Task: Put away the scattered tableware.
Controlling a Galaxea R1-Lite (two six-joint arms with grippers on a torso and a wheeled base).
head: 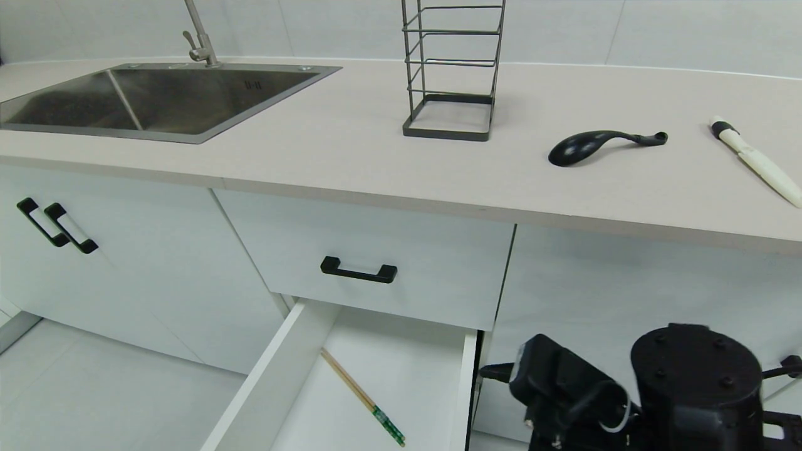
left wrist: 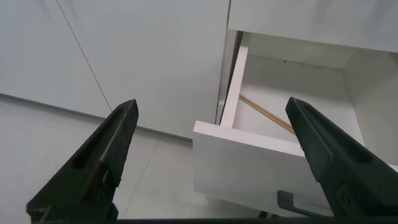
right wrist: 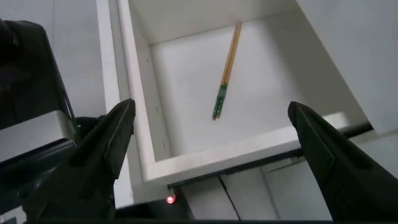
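A black spoon (head: pixel 583 147) lies on the counter to the right of a wire rack. Further right, a cream-handled utensil (head: pixel 755 160) with a black band rests near the counter's right end. Below the counter, a white drawer (head: pixel 276 376) is pulled out, and a pair of wooden chopsticks (head: pixel 363 398) with green tips lies inside. My right gripper (right wrist: pixel 211 107) hangs open at that drawer's right side, holding nothing. My left gripper (left wrist: pixel 211 106) is open and empty, low in front of the drawer's front panel (left wrist: pixel 249 162), with the chopsticks (left wrist: pixel 267 114) visible beyond.
A black wire rack (head: pixel 451 69) stands mid-counter. A steel sink (head: pixel 163 97) with a tap is at the left. Above the open drawer is a closed drawer with a black handle (head: pixel 358 270). Cabinet doors stand to the left, with grey floor below them.
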